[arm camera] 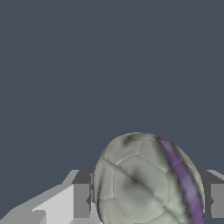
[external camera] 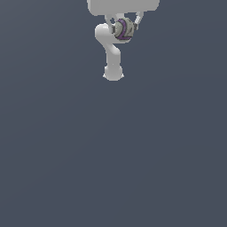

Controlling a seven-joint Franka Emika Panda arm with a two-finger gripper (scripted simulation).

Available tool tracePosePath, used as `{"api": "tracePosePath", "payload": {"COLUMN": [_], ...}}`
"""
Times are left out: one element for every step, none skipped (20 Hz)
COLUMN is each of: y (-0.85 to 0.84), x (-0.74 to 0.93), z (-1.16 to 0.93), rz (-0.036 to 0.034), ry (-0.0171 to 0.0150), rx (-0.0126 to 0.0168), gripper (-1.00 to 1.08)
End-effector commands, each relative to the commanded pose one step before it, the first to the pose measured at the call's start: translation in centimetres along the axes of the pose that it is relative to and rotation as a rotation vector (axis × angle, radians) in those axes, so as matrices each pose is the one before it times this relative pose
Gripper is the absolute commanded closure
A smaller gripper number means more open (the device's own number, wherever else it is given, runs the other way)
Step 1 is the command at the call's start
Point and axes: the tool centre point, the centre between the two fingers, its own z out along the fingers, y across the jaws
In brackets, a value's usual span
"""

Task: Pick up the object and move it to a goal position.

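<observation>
The ball (external camera: 123, 29) is beige-grey with purple stripes. It sits between the two fingers of my white gripper (external camera: 123, 30) near the top of the exterior view, held well above the floor. The gripper is shut on the ball. In the wrist view the ball (arm camera: 148, 181) fills the space between the two grey finger pads (arm camera: 82, 200), one on each side of it. The white arm (external camera: 111, 53) shows behind the gripper, with its base further back.
A plain dark grey-blue floor (external camera: 113, 155) fills both views. No goal marker or other object shows.
</observation>
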Motion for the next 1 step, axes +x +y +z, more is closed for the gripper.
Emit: {"api": "tracePosePath", "payload": {"y": [-0.055], "x": [-0.087], "z": [-0.282], "rz": [0.00013], "ry": [0.00013], "rx": [-0.00003], "gripper": [1.08]}}
